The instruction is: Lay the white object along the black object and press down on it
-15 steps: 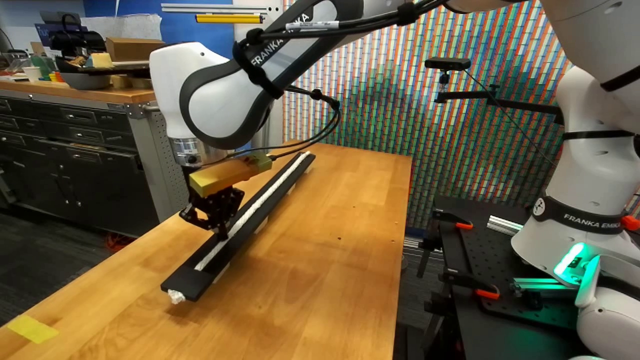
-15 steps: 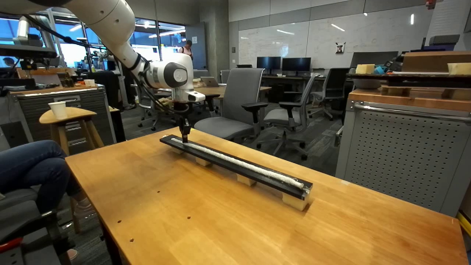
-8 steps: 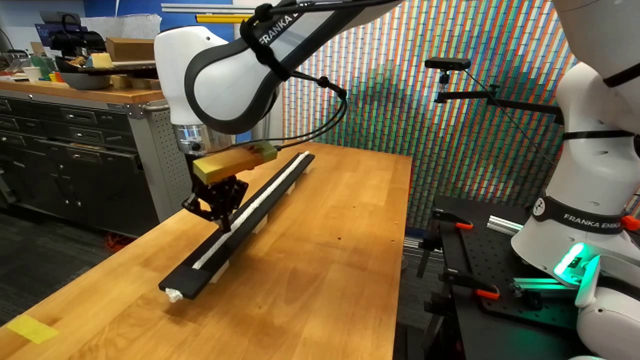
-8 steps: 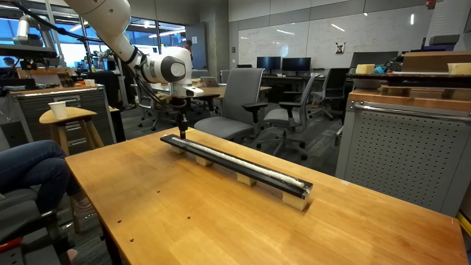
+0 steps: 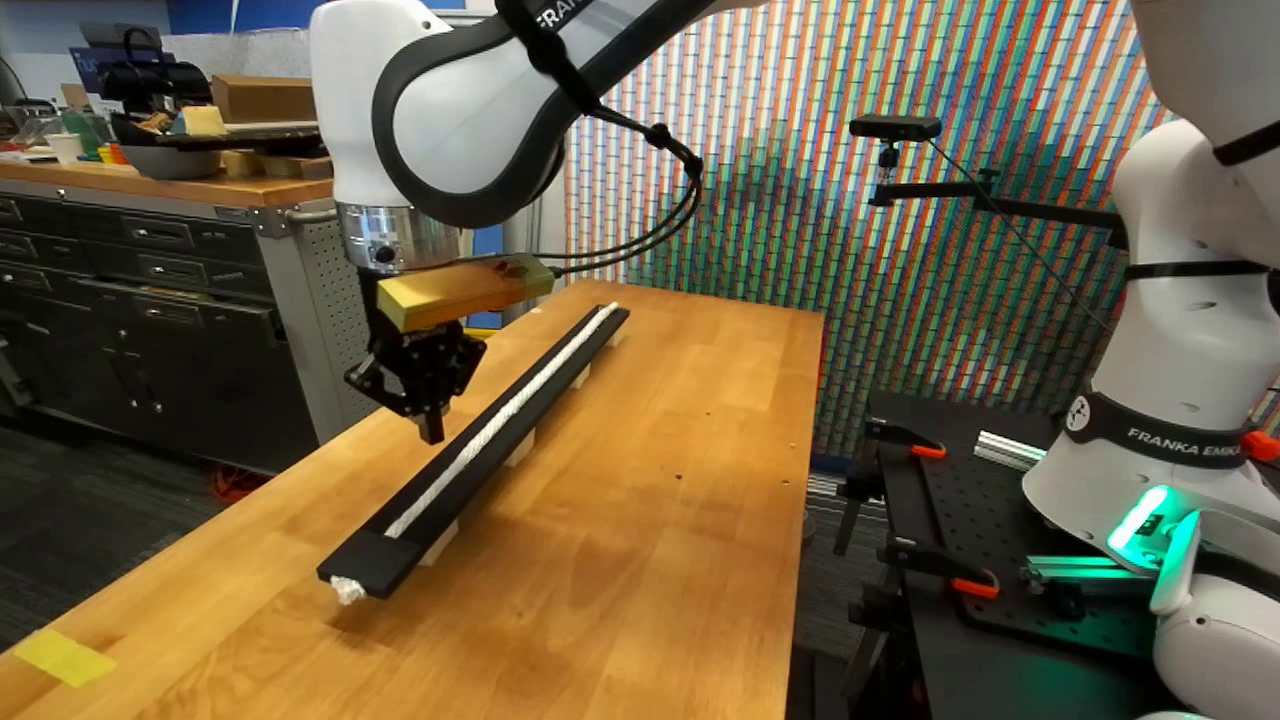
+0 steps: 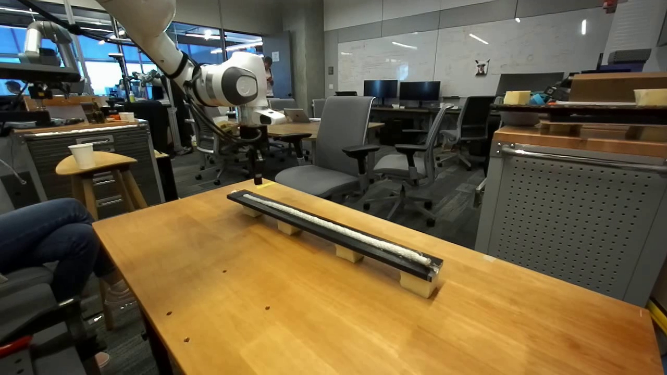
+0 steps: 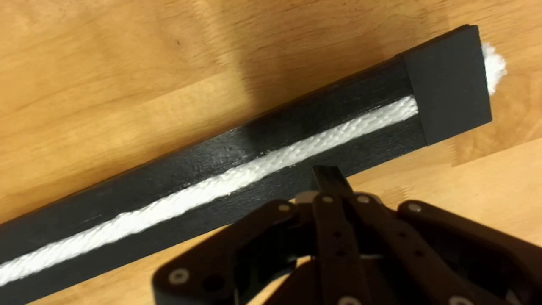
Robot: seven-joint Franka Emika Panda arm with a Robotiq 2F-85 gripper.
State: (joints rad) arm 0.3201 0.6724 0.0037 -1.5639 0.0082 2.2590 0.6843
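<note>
White rope (image 7: 237,178) lies along the black rail (image 7: 292,127) in the wrist view, its long axis slanting from the lower left up toward the upper right, parallel to the rail's edges. At the upper right the rope meets a flat black end piece (image 7: 451,84), and a frayed white tuft (image 7: 493,67) pokes out beyond it. The gripper (image 7: 326,171) shows at the bottom, its jaws together, the tips in the air above the rail, overlapping in view the strip of rail below the rope.

In an exterior view, the rail runs over a wooden table (image 5: 690,520), its near end at the lower left and its far end toward the upper right; the rope follows it almost straight, and the tuft sticks out at the near end. The joined tips hang in the air by the rail's left side, apart from the rope (a piece of yellow tape (image 5: 65,657) lies on the table, near its left edge).

In an exterior view, wooden blocks (image 6: 348,253) raise the rail off the table. Rail and rope point from the upper left down to the lower right, and the gripper hangs near the upper-left end, tips downward, clear of both.
</note>
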